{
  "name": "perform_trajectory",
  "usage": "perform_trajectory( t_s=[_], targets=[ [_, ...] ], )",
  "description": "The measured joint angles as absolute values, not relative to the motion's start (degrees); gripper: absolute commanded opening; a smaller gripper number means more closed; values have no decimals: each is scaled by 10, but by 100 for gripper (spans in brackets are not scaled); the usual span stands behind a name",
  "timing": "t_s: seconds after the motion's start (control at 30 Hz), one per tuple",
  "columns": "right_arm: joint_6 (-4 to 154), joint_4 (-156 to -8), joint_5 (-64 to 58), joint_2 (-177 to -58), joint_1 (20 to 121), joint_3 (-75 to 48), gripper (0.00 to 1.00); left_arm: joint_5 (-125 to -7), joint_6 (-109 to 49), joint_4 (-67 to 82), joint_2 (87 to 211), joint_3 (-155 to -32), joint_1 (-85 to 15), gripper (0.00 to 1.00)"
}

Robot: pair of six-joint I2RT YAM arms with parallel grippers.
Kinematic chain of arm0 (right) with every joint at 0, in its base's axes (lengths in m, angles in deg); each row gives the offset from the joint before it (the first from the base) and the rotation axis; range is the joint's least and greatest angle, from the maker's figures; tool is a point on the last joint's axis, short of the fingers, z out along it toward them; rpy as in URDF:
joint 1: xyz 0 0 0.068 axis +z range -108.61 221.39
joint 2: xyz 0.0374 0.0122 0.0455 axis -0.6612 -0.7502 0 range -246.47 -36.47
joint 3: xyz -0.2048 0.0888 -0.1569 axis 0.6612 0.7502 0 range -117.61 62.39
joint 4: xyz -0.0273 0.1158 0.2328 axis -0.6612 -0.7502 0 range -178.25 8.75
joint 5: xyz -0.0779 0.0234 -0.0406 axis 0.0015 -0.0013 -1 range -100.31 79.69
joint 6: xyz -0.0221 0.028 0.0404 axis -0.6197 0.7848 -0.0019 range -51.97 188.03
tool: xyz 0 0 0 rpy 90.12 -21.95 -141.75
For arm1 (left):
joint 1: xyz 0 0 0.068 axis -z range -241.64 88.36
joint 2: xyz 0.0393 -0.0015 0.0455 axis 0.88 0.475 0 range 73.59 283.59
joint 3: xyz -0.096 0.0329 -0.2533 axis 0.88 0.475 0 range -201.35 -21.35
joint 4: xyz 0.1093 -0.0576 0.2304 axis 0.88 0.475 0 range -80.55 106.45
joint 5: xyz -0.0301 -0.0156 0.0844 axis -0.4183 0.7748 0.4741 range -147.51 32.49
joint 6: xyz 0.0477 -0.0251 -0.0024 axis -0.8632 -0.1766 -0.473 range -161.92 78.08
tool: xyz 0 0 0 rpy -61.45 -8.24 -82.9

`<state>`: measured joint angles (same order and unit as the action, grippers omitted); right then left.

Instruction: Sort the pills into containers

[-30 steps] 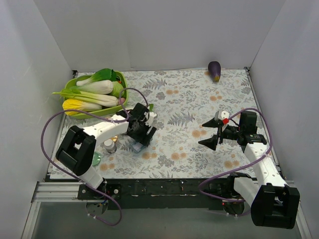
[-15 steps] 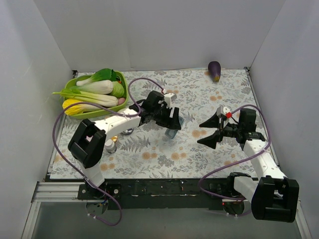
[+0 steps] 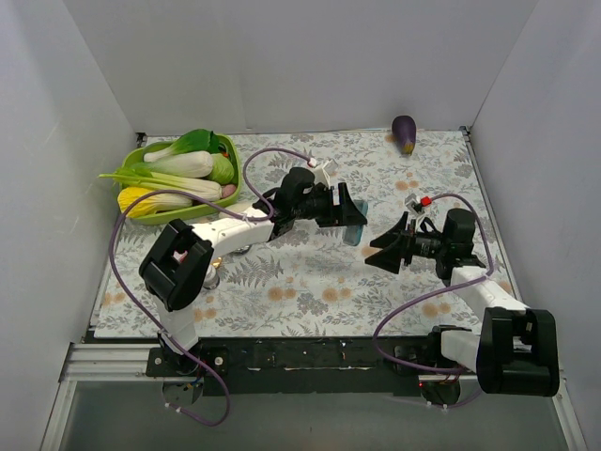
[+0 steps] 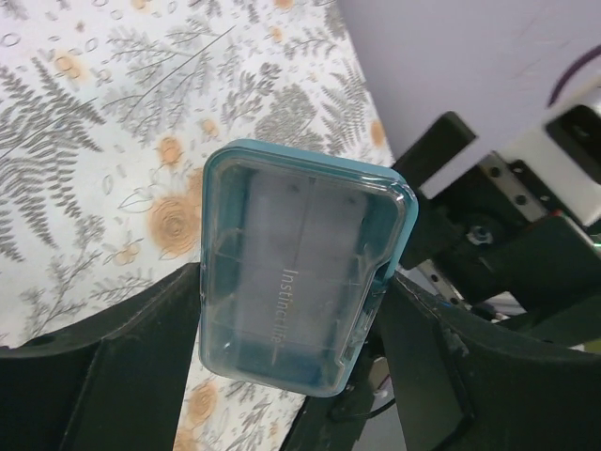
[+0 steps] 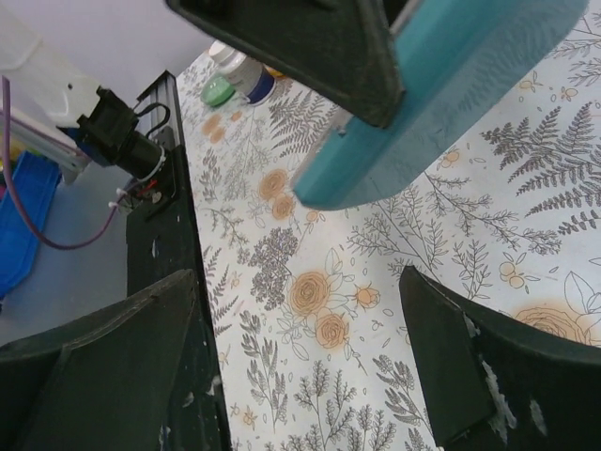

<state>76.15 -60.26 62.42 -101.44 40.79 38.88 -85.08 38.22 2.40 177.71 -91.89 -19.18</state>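
Left gripper (image 3: 344, 209) clamped on long sides of clear rectangular plastic tray with blue rim (image 4: 300, 291), held above floral-cloth table (image 3: 310, 282), right of centre. Right gripper (image 3: 387, 252) wide open, empty, just right of tray. Tray likely light, stiff, slick, brittle: take gently by rim. Pills not visible.

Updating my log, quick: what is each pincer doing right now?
Left pincer: shut on the blue-rimmed tray.
Right pincer: open, holding nothing.
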Motion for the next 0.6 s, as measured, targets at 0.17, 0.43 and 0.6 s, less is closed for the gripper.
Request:
perform_trajectory(
  t_s=[0.17,0.43,0.6],
  targets=[
    [870,-522,601,-1041,411,389,98,-871,430,-42,1781,-912,-184,24],
    [985,-430,597,-1066,427,391,98,-903,481,-125,1785,-887,-161,23],
    [1036,-387,605,-1081,428,401,95,-917,504,-158,1785,-867,-155,23]
  ],
)
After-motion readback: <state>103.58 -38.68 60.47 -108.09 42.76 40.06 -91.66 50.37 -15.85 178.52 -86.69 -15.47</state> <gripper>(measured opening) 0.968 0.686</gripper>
